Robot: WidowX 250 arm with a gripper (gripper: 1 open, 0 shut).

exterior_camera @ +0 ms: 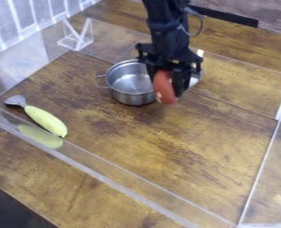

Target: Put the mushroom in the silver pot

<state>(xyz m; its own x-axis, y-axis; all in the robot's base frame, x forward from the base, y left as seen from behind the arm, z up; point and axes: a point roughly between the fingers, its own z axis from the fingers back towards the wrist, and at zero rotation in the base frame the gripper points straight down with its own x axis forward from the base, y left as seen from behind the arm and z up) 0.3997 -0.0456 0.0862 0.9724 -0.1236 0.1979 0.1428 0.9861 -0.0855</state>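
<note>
Mushroom [164, 86] clamped in end effector [165, 89] (pointing down), beside silver pot [130, 85]

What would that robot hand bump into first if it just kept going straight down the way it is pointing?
Probably the silver pot. The hand points almost straight down, holding the mushroom at the pot's right rim. The mushroom would touch first, either that rim or the wooden table beside it; depth is unclear from this single view.

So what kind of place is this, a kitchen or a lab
Likely a lab test bench, not a kitchen: a wooden tabletop fenced by clear plastic walls, a robot arm, and toy props like the silver pot.
</note>
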